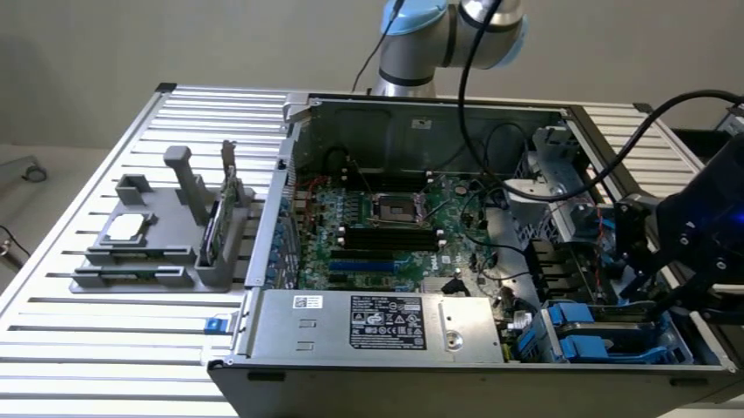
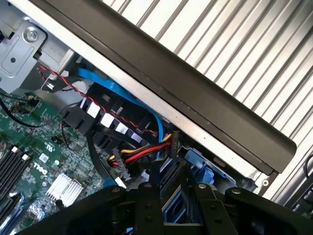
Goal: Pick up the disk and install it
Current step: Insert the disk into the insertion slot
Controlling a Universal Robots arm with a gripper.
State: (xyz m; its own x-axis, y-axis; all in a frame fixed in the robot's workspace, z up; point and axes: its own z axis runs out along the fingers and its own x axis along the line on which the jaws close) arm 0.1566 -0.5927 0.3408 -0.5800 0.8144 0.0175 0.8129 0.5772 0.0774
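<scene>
The disk [image 1: 605, 335], a grey drive in a blue plastic carrier, lies in the drive bay at the near corner of the open computer case [image 1: 305, 131], on the exterior view's right. My gripper [image 1: 649, 283] hangs just above that bay. In the wrist view my gripper [image 2: 178, 208] has its two black fingers [image 2: 146, 208] standing apart. The disk's blue carrier [image 2: 171, 211] shows in the gap between them, down in the bay. The fingers do not look clamped on it.
A grey fixture [image 1: 152, 261] on the slatted table holds a small square silver part [image 1: 125, 228] and an upright green card [image 1: 213, 228]. Inside the case are the motherboard [image 1: 384, 218], a power supply [image 1: 384, 324] and loose red, yellow and blue cables [image 2: 142, 152] beside the bay. The case's dark rim [image 2: 195, 88] runs close by.
</scene>
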